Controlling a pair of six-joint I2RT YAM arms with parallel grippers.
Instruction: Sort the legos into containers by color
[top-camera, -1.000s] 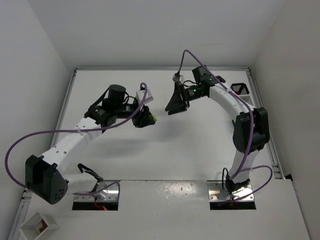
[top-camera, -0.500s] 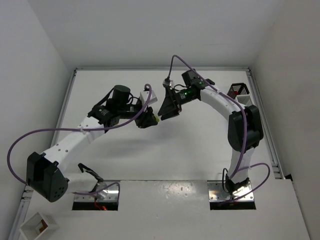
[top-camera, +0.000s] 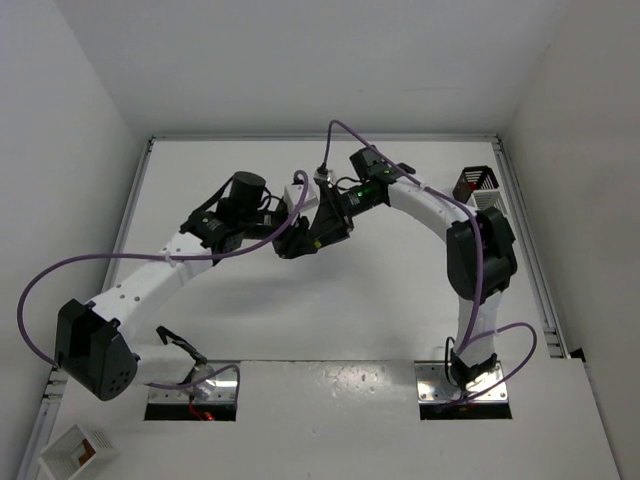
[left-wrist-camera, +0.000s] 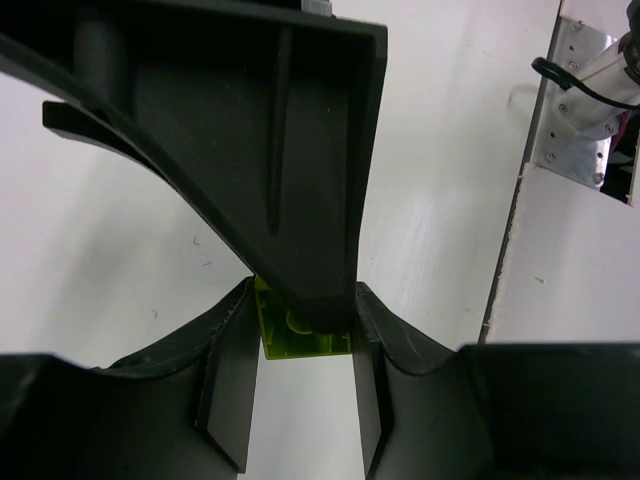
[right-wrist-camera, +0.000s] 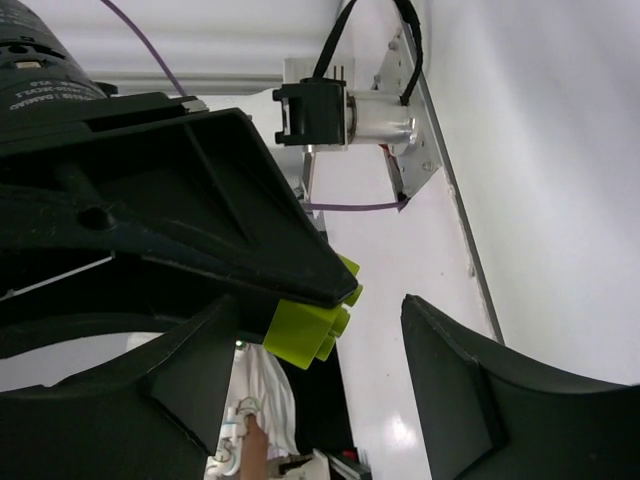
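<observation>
Handover in progress, as we are reading it. Left gripper (top-camera: 293, 244) is clamping lime brick (right-wrist-camera: 305, 330) between its pads, held up over middle of table (top-camera: 400, 290). Right gripper (top-camera: 323, 233) is standing with jaws apart, one finger either side of brick; whether it is touching, we cannot tell. To do this well, we are thinking:
- Right fingers squaring onto brick's free faces.
- Right closing fully before left lets go.
- Brick being tiny with little spare surface, slip or twist is a risk.

Black container (top-camera: 478, 180) is sitting at far right edge, well apart.

Lime lego (left-wrist-camera: 281, 338) half behind fingers (left-wrist-camera: 290, 180)
</observation>
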